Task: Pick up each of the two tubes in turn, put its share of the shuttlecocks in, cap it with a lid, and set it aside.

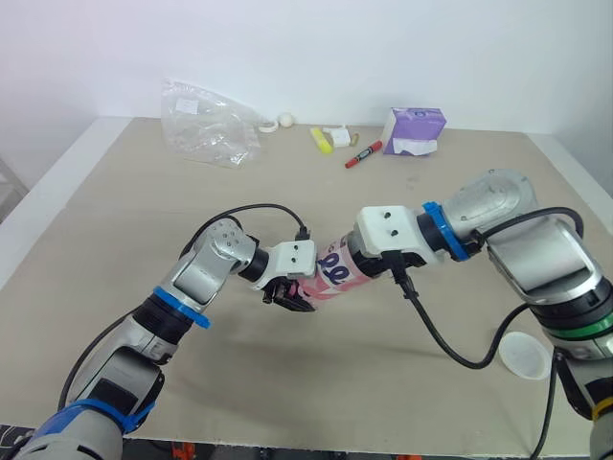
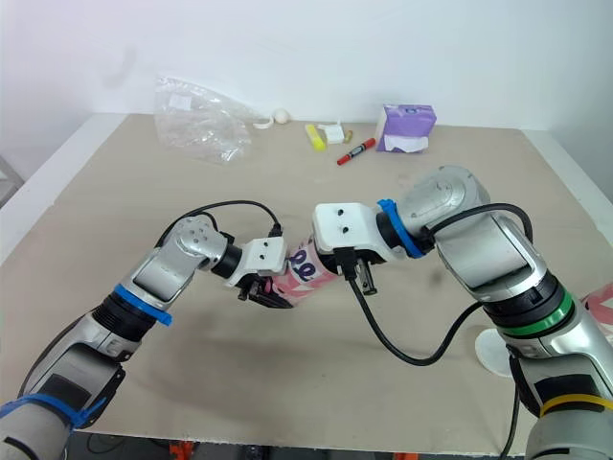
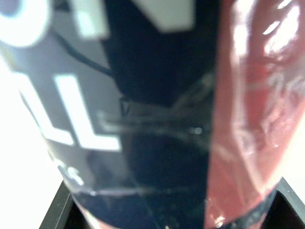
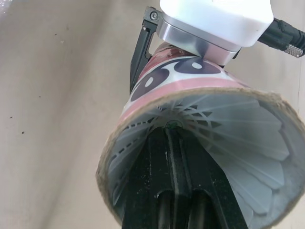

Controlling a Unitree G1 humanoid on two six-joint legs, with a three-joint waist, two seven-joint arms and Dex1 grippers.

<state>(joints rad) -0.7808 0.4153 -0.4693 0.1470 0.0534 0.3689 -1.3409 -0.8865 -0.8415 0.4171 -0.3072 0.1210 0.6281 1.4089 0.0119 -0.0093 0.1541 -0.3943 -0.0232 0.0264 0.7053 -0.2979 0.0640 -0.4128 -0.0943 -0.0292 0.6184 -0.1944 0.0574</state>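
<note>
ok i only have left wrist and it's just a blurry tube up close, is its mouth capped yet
observer: no, the tube is uncapped, its mouth wide open.
operator: where's the other arm
observer: the right gripper has its shut fingers pushed into the tube, inside the skirt of a white shuttlecock.
operator: any cap around
observer: one white lid lies on the table to the robot's right.

Head stereo pair looks down over table (image 1: 144, 220); wrist cameras hug tube (image 4: 183, 74).
</note>
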